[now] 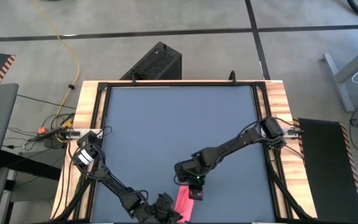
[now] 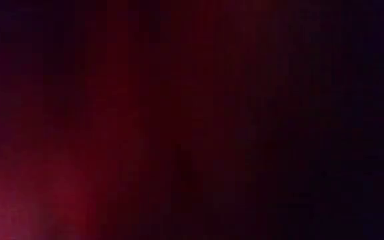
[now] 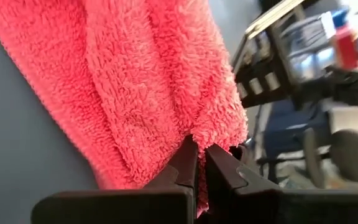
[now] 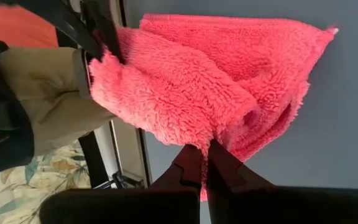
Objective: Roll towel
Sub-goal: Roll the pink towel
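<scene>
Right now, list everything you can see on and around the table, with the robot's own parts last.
towel: one, bright pink, bunched at the mat's near edge, pinched from both sides
table mat: one, dark grey, covering the tabletop
table: one, light wood edges
black box: one, on the floor beyond the table
yellow cable: one, on the floor at left
left gripper: shut on the towel's edge
right gripper: shut on the towel's opposite edge
The low view is dark; nothing shows there.
</scene>
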Tool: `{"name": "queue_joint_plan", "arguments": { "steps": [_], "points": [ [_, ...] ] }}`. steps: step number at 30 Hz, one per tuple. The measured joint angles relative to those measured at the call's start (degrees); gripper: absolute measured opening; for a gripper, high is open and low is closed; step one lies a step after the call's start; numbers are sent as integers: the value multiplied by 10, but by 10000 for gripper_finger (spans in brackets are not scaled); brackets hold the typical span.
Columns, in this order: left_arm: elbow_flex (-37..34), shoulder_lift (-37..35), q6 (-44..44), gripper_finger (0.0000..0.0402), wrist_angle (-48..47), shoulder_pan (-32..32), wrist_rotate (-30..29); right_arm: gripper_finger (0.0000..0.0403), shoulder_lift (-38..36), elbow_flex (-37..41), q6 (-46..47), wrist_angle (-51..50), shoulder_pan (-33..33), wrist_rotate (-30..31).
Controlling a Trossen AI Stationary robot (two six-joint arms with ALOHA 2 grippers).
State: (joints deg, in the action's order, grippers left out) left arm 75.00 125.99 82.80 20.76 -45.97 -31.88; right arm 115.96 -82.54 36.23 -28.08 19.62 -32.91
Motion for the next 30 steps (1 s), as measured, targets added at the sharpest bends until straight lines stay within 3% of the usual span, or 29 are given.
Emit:
{"name": "queue_joint_plan", "arguments": {
  "steps": [6,9,14,21,26,30],
  "points": [
    [-88,0,2,0,207,-25,-93,23,0,0,2,-26,0,0],
    [-126,0,32,0,263,-31,-109,24,0,0,4,-38,-3,-2],
    [-140,-4,71,0,259,-28,-69,24,0,0,15,-51,-10,-20],
    [-127,-3,51,0,241,-18,5,25,0,0,36,-28,-20,-21],
    [-110,-3,67,0,178,-8,75,25,1,0,45,8,-20,-21],
    [-103,-4,78,0,147,-1,96,25,7,0,57,8,-20,-21]
  ]
}}
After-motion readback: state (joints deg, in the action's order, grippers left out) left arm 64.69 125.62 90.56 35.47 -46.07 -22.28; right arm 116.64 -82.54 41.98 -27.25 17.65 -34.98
